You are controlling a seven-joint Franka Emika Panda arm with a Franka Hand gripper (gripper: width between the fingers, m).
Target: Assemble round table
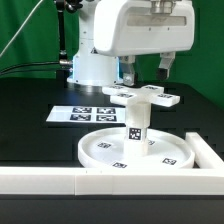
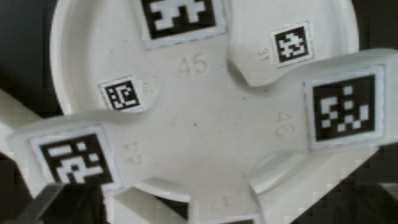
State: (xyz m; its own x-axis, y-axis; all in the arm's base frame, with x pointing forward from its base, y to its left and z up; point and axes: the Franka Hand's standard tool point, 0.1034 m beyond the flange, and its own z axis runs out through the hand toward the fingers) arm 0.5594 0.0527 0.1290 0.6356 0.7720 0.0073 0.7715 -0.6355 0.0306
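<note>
A white rail (image 1: 60, 182) runs along the near edge of the black table (image 1: 30, 110) and turns up the exterior view's right, hemming in the rimmed round disc (image 1: 100, 150). The marker board (image 1: 85, 113) lies flat beyond the disc, toward the exterior view's left. A short post (image 1: 137, 128) stands upright on the disc, with the flat cross-shaped piece (image 1: 146, 97) lying on top. All three are smooth white plastic with black-and-white square tags. The gripper (image 1: 147, 76) hangs just above the cross, jaws wide apart, holding nothing.

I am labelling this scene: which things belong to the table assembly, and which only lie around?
Belong to the job: round disc, post, cross-shaped piece.
Only lying around: marker board, long white rail.
</note>
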